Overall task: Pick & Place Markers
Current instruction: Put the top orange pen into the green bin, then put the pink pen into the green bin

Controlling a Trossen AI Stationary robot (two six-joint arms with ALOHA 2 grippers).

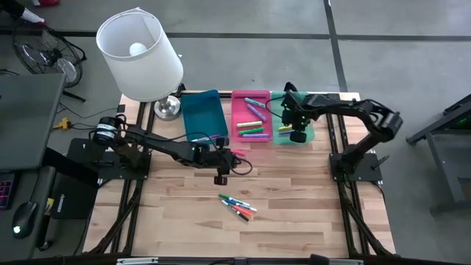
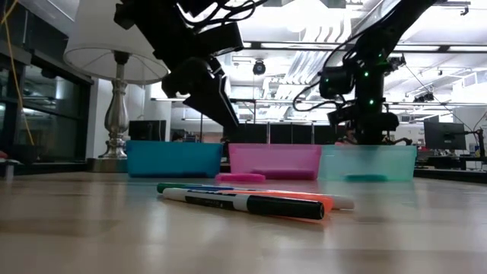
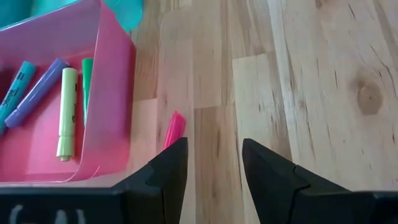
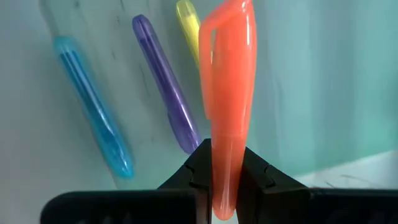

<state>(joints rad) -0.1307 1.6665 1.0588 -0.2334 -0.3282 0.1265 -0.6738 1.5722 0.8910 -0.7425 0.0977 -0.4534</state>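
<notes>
**Orange marker pinched over the green tray, left fingers spread above a pink one**

Right gripper (image 4: 225, 177) first: its fingers are pressed onto an orange marker (image 4: 227, 93), clamped near one end with the rest of the barrel sticking out ahead. Beneath it sits the green tray (image 1: 307, 135), and on its floor lie a blue marker (image 4: 93, 106), a purple marker (image 4: 166, 87) and a yellow marker (image 4: 186, 25), side by side and apart from one another.

Over to the left gripper (image 3: 213, 165): fingers spread, nothing between them, hanging above bare table (image 1: 294, 213) just beside the pink tray (image 3: 115, 93). A pink marker (image 3: 175, 129) lies on the wood right ahead of the fingertips, close against the tray's wall. Inside that tray are a yellow-green highlighter (image 3: 66, 112), a purple marker (image 3: 37, 92), a teal one (image 3: 17, 84) and a green one (image 3: 87, 81); the print on their barrels is too small to read.

The blue tray (image 1: 202, 110) stands beside the pink one. A small cluster of markers (image 1: 238, 207) waits mid-table, well apart from the trays.
</notes>
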